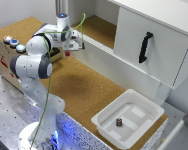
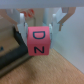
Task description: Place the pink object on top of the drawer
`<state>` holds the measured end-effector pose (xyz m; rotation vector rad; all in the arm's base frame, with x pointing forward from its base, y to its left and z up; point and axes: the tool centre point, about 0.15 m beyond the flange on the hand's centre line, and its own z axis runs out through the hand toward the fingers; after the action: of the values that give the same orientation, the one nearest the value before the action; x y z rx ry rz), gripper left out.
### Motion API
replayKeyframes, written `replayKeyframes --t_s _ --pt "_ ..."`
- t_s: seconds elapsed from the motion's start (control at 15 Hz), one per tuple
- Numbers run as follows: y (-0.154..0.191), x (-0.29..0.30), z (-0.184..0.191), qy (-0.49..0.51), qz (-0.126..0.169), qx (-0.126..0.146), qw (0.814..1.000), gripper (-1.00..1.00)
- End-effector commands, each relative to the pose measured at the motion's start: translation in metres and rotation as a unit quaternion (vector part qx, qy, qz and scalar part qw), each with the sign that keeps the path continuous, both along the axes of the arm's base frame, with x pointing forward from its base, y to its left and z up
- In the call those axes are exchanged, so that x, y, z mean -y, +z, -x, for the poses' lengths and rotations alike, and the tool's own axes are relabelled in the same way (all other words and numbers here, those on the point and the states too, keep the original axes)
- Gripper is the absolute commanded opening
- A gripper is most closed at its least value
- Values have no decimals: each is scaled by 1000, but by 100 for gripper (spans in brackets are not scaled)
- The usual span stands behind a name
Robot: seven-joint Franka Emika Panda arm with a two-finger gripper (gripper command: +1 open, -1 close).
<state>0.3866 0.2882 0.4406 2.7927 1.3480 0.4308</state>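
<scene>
The pink object point(image 2: 39, 40) is a small pink cube with dark letters on its faces. It sits between the gripper's point(image 2: 39, 27) two pale fingers point(image 2: 23, 25), which appear shut on it. In the exterior view the gripper point(image 1: 68, 49) hangs high with a reddish speck, the pink object point(image 1: 67, 53), at its tip. This is just past the right end of the drawer point(image 1: 24, 31), as the exterior view shows it. The drawer is a brown box with a cork top and round coloured buttons point(image 1: 14, 43) along its near edge. The cube does not touch the surface.
A cork-covered tabletop point(image 1: 89, 90) runs toward the exterior view's right. A white tray point(image 1: 106, 125) holds a small dark cylinder point(image 1: 119, 122). A white cabinet point(image 1: 129, 30) with a black handle point(image 1: 145, 47) stands behind. A green cable point(image 1: 80, 35) loops over the arm.
</scene>
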Motion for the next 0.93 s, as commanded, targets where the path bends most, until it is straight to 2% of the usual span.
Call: replayKeyframes --t_s 0.0,0.47,0.67,0.8,0.87 --pt "36 -103 -11 63 42 -36 997 -100" --pt "25 -197 -29 192 86 -58 976 -100" --pt "10 -209 -5 266 124 -71 953 -100" --pt "6 -206 7 285 139 -89 944 -100" --pt "5 -203 14 284 153 -87 942 -100"
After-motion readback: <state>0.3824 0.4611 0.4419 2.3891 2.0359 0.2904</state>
